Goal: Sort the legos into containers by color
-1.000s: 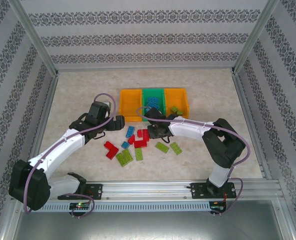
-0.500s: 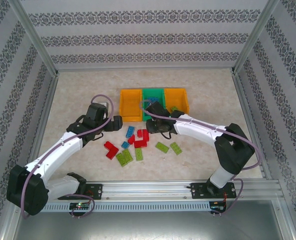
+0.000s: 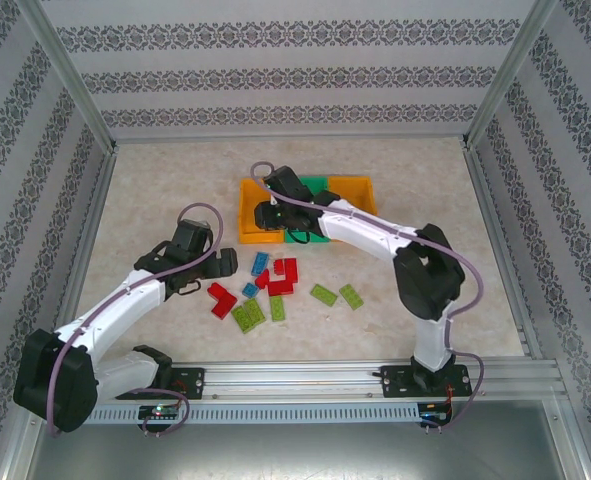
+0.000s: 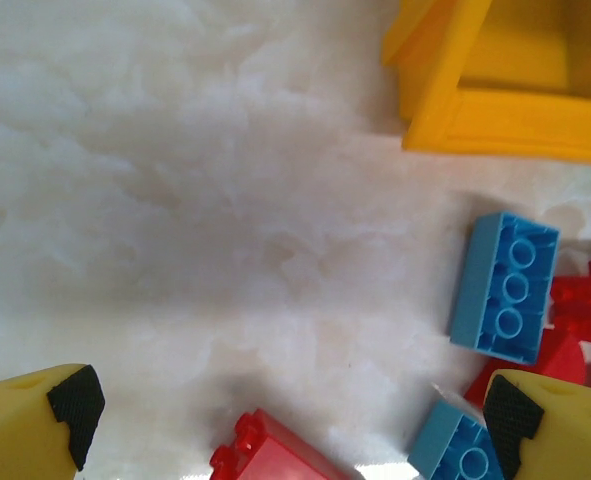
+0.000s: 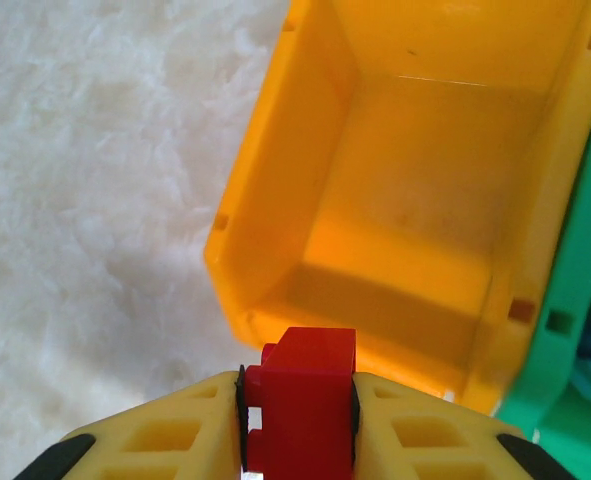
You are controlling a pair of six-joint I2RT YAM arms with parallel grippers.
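Left claw (image 3: 225, 262) is positioned left of the loose bricks (image 3: 283, 278). In its wrist view the jaws are seen spread wide, nothing held, with a blue brick (image 4: 505, 285) just beyond one fingertip (image 4: 515, 410). Right claw (image 3: 265, 213) is held over the left orange bin (image 3: 247, 225). Its grip is hidden overhead, but a red brick (image 5: 300, 395) is seen clamped tight in the wrist view, above the bin's near wall.

Top view high, looking down from near side; wrist views close, downward (all share left orange bin (image 3: 247, 224)).
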